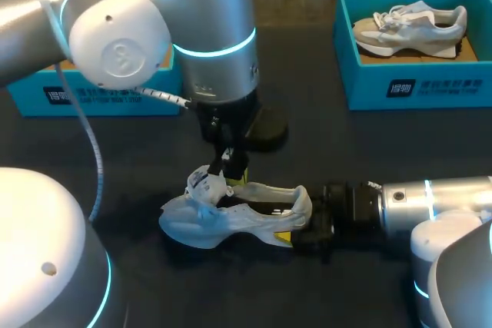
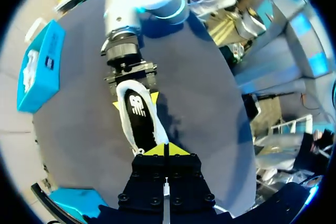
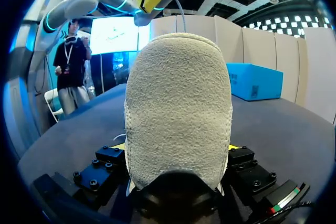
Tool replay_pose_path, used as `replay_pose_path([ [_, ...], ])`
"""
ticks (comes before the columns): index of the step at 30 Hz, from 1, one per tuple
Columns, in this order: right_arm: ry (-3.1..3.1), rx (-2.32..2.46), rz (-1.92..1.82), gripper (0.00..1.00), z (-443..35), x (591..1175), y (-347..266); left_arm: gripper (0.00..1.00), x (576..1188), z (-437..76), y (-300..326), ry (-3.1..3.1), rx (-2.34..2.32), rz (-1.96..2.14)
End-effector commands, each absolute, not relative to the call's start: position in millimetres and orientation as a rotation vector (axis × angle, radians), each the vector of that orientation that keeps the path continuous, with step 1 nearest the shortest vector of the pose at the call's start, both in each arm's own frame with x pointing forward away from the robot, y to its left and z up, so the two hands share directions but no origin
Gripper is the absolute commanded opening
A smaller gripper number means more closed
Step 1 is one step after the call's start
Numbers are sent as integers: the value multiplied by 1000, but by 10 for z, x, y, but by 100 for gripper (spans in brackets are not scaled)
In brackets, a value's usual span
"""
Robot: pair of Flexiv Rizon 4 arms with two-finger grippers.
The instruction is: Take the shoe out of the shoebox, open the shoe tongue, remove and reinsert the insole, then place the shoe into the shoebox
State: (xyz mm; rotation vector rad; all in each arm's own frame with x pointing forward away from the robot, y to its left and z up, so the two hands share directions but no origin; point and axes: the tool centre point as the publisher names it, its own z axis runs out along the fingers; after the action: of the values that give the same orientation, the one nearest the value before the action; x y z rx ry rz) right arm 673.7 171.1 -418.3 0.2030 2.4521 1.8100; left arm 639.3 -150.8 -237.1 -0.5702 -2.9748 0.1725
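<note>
A pale mesh shoe (image 1: 201,224) lies on the dark table with its toe to the left. My right gripper (image 1: 297,222) comes in from the right and is shut on the heel; in its own wrist view the suede heel (image 3: 178,108) fills the space between its fingers. My left gripper (image 1: 233,174) hangs straight down over the shoe's opening, shut, pinching a thin white strip at the tongue (image 1: 204,183). In the left wrist view, the black insole (image 2: 140,121) shows inside the shoe, just ahead of the left gripper (image 2: 164,151). An open blue shoebox (image 1: 347,51) stands at the back right.
A second shoe (image 1: 411,27) lies in the back-right box. Another blue box (image 1: 108,91) sits at the back left, partly behind my left arm. The left arm's body stands over the table's middle.
</note>
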Motion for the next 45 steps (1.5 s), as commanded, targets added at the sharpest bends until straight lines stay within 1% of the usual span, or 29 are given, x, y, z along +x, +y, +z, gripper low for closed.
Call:
replay_pose_path([
  [1, 2455, 205, 1805, 0, -4179, 6739, 1727, 0, 6419, -2435, -1573, -2938, -588, 200],
  [6, 2455, 205, 1805, 0, -4179, 6739, 1727, 0, 6565, -2801, -1775, -2925, -499, 261],
  [11, 2455, 205, 1805, 0, -4179, 6739, 1727, 0, 6585, -3027, -1918, -2953, -460, 282],
  [14, 2455, 205, 1805, 0, -4179, 6739, 1727, 0, 6573, -3076, -1924, -2962, -443, 222],
  [23, 2455, 205, 1805, 0, -4179, 6739, 1727, 0, 6573, -3076, -1924, -2962, -443, 222],
  [28, 2455, 205, 1805, 0, -4179, 6739, 1727, 0, 6579, -3271, -1968, -2976, -436, 259],
  [35, 2455, 205, 1805, 0, -4179, 6739, 1727, 0, 6595, -3408, -1999, -3002, -449, 270],
  [45, 2455, 205, 1805, 0, -4179, 6739, 1727, 0, 6666, -3739, -2022, -3020, -404, 159],
])
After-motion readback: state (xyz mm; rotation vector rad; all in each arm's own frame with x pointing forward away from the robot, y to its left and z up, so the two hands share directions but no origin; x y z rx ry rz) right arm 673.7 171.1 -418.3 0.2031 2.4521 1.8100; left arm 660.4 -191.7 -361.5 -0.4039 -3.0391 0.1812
